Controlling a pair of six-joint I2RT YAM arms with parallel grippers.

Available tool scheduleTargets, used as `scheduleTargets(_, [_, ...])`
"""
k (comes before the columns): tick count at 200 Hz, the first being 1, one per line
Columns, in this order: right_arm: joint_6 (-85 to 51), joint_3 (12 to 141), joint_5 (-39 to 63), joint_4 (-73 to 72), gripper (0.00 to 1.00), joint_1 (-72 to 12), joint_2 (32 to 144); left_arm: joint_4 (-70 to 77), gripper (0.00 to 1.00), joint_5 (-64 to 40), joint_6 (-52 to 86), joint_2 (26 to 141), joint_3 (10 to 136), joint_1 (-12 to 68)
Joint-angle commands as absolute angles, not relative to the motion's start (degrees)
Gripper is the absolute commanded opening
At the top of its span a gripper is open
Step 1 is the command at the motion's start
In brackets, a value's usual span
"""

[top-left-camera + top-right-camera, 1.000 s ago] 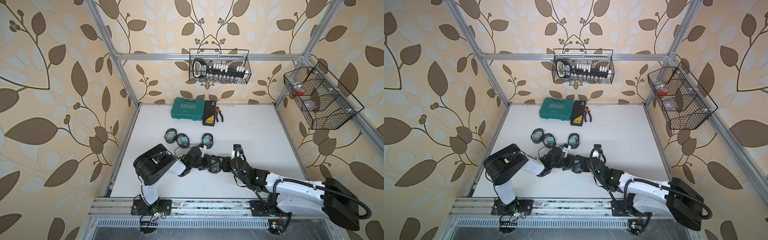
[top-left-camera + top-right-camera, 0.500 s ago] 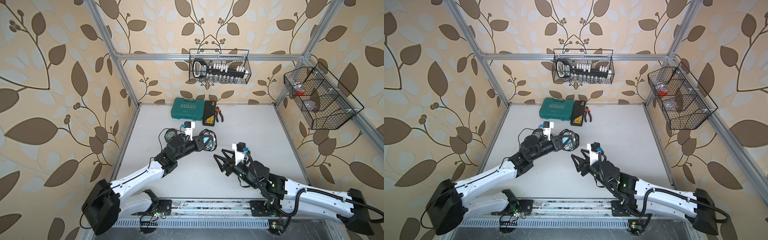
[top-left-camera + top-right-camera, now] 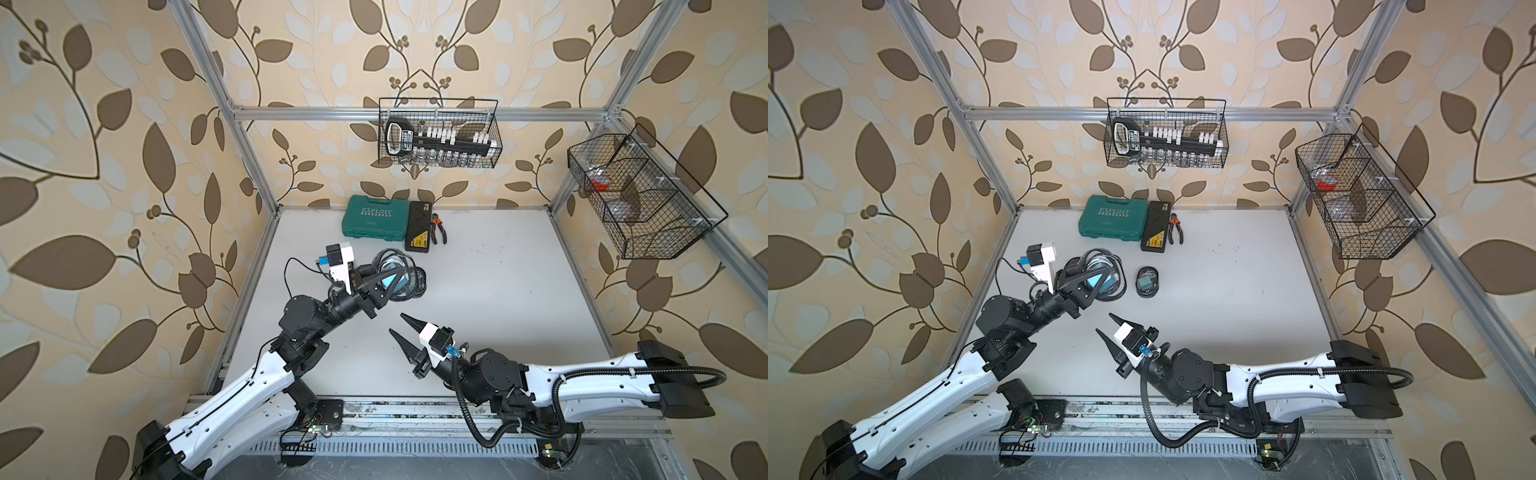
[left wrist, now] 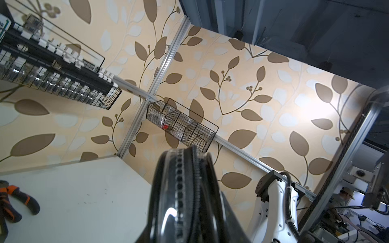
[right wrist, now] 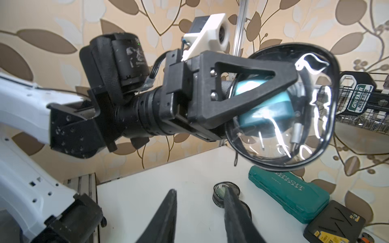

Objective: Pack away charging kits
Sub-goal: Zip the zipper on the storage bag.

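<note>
A clear, black-rimmed oval pouch (image 3: 403, 291) (image 3: 1115, 286) hangs above the table with my left gripper (image 3: 395, 279) (image 3: 1100, 278) shut on it. The right wrist view shows a teal plug adapter (image 5: 265, 105) and a coiled cable inside that pouch (image 5: 315, 126). The left wrist view shows the pouch's zip edge (image 4: 185, 189). Another pouch (image 3: 1147, 281) (image 5: 219, 192) lies on the table just beyond it. My right gripper (image 3: 397, 323) (image 3: 1104, 323) (image 5: 200, 192) is open and holds nothing, in front of the held pouch and apart from it.
A teal tool case (image 3: 372, 218), a flat black case (image 3: 419, 232) and pliers (image 3: 438, 228) lie along the back wall. One wire basket (image 3: 438, 137) hangs on the back wall and another (image 3: 636, 199) on the right wall.
My left arm has stretched out and lifted the pouch up and back. The right gripper has come away from the pouch, and its jaws now stand narrower.
</note>
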State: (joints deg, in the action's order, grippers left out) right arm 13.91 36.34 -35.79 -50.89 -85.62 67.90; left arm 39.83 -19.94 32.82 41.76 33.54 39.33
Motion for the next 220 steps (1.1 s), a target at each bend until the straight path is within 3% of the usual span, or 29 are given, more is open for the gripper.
scheduleTargets(1, [19.51, 37.96, -36.9, -60.2, 0.35, -86.04, 68.12, 47.16, 0.0, -23.82, 28.62, 38.81, 34.05, 39.29])
scheduleTargets(73, [18.89, 41.86, -32.43, -59.48, 0.35, -86.11, 71.61, 48.64, 0.0, -25.85, 29.0, 38.82, 35.68, 39.41])
scheduleTargets(137, [22.82, 47.28, -38.12, -65.91, 0.26, -86.13, 80.01, 49.67, 0.0, -24.51, 29.75, 38.86, 35.34, 39.57])
scheduleTargets(220, [19.91, 42.78, -40.11, -68.26, 0.26, -86.04, 79.56, 47.53, 0.0, -20.81, 28.11, 34.99, 33.83, 39.56])
